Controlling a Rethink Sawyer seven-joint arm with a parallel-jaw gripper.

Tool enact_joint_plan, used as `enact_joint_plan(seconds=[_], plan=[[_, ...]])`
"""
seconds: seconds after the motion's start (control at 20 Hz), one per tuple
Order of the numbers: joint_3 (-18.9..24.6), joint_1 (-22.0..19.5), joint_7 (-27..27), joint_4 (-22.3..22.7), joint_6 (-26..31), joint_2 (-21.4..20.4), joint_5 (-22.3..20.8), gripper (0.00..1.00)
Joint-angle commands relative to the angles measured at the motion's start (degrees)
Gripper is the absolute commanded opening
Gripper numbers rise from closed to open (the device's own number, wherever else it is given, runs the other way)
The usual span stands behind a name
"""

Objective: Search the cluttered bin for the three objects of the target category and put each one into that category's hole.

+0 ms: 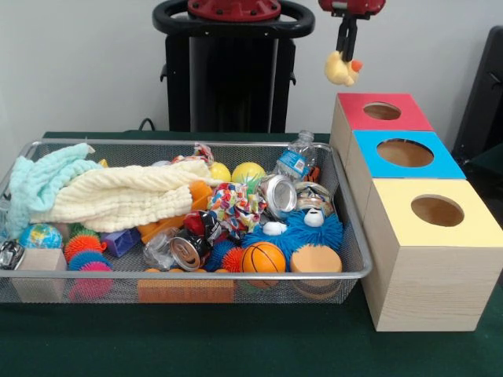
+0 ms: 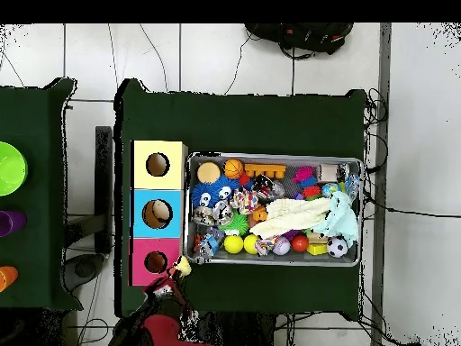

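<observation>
The rubber duck (image 1: 343, 69) hangs from my gripper (image 1: 346, 49), jaws pinching it from above, high over the desk and just to the bin side of the red-topped box (image 1: 383, 111).

From largest to smallest, this is what worries me. The wire bin (image 1: 355, 253) is packed so deep that the cream towel (image 1: 126, 196) and the mint cloth (image 1: 39, 182) may be covering more targets (I cannot see under either). The three boxes stand touching in a row, red, then blue (image 1: 405, 154), then yellow (image 1: 435, 212), so a drift sideways could drop the duck into the wrong hole, and I have no way to tell here which colour belongs to its category. The red hole (image 1: 382, 111) is not yet under the duck; letting go now, I judge, would land it on the lid's rim or on the desk (image 1: 236, 345). The grip looks slight, near the duck's top, so a swing could shake it loose.

The arm is cut off in the front view, and overhead the duck (image 2: 181, 266) is a small yellow blur.
</observation>
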Motion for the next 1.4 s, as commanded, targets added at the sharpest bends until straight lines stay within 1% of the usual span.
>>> enact_joint_plan(seconds=[0.05, 0.1, 0.35, 0.55, 0.75, 1.0, 1.2, 1.4], plan=[[-1.14, -0.3, 6.25, -6.61, 6.54, 1.51, 4.15, 0.0], [-1.36, -0.28, 6.03, -7.15, 7.55, 1.25, 4.28, 0.0], [-1.92, 0.17, 5.72, -8.34, 8.52, 1.64, 4.93, 0.0], [-2.42, 0.62, 5.87, -9.67, 10.56, 1.35, 5.23, 0.0], [-4.49, 2.95, 7.44, -13.05, 14.59, 1.98, 6.01, 0.0], [-5.69, 3.99, 8.2, -16.71, 17.83, 3.36, 6.69, 0.0], [-5.27, 3.5, 7.54, -16.76, 17.53, 4.05, 6.9, 0.0], [-6.16, 4.33, 7.57, -17.26, 16.8, 4.64, 6.48, 0.0]])
